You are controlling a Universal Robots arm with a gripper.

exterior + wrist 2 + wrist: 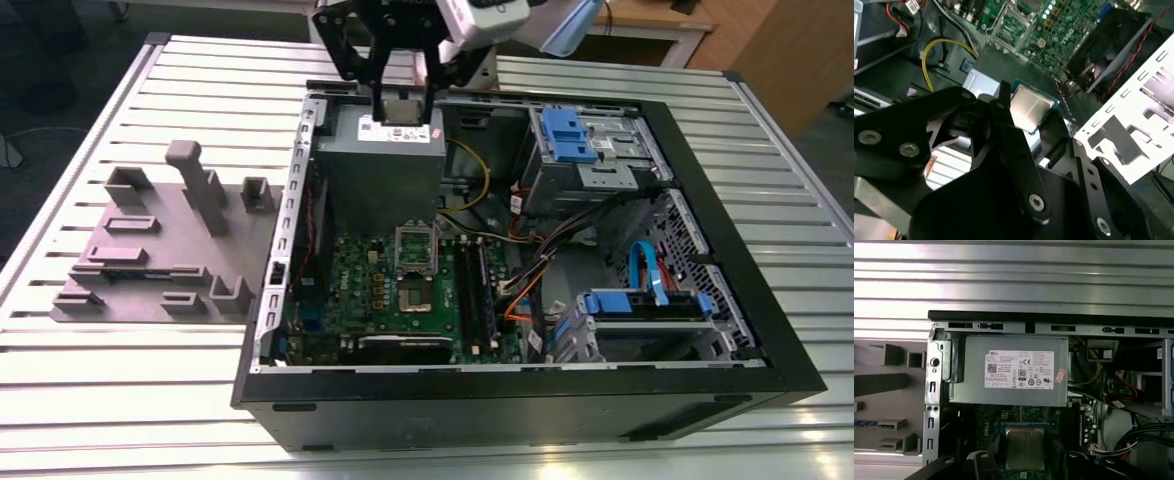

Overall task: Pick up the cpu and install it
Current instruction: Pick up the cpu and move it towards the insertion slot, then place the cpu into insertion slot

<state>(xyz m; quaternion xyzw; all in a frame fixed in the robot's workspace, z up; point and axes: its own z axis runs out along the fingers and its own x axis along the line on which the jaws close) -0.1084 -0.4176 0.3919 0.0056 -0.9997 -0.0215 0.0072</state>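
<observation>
Second wrist view, claw [1029,109] gripping cpu [1030,105] by opposite edges, above power supply [1004,67], socket frame [1011,27] well apart.

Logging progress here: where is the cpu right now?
In both wrist views the cpu sits clamped between the jaws of the gripper; in the exterior view that gripper hangs over the grey power supply box in the open computer case.

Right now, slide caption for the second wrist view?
Black gripper holding small square silver-topped cpu, green motherboard beyond.
</observation>
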